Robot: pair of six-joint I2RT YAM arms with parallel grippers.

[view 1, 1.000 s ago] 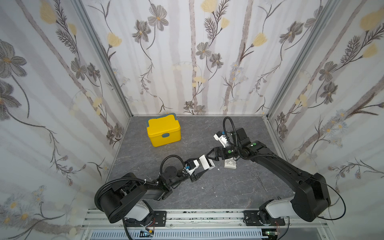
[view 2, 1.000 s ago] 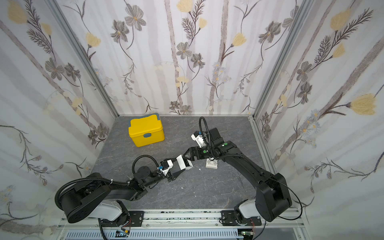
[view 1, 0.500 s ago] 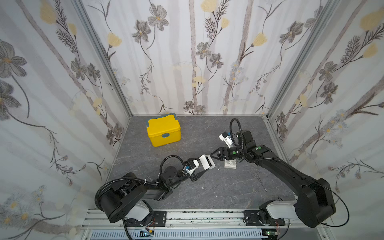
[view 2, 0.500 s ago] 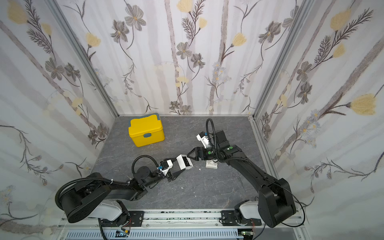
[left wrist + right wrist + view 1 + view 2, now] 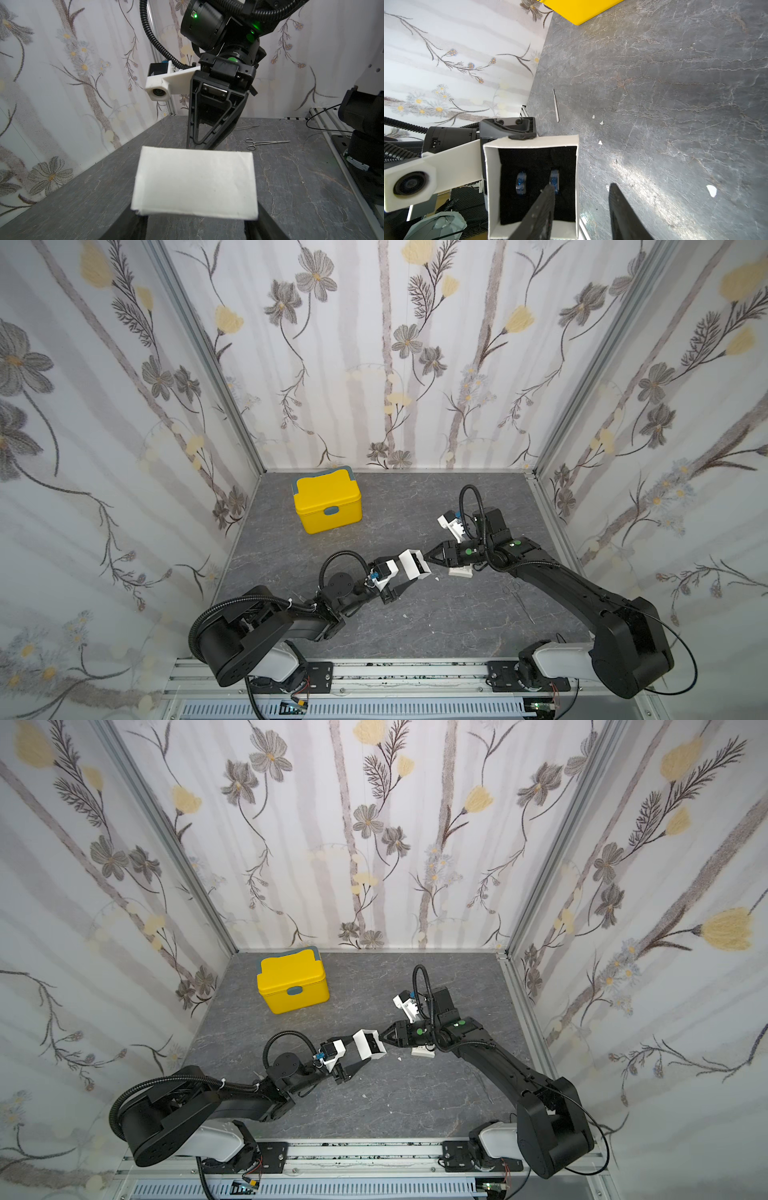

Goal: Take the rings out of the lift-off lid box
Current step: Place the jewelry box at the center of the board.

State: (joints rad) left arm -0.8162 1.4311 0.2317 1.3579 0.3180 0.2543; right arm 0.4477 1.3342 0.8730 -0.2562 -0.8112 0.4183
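Gripping the lift-off lid box [image 5: 412, 566] by two opposite walls, the left gripper [image 5: 407, 574] held it clear of the grey table [image 5: 415, 622] near the middle, tipped on its side so that its open mouth faced right, toward the right gripper [image 5: 429, 560]. Both rings [image 5: 521, 184] sat upright, side by side, in slots of the black lining. The right gripper's jaws stood apart and held nothing. In the right wrist view one finger [image 5: 544, 207] reached inside the box with its tip just beside one ring, though contact could not be told, and the other finger [image 5: 623, 212] was outside the box wall. The right arm stretched low from the near right, wrist tilted partly down and pointing left. The left arm lay low from the near left, reaching right. The white lid [image 5: 460, 571] lay on the table under the right wrist, and a yellow latched box [image 5: 327, 502] stood far left.
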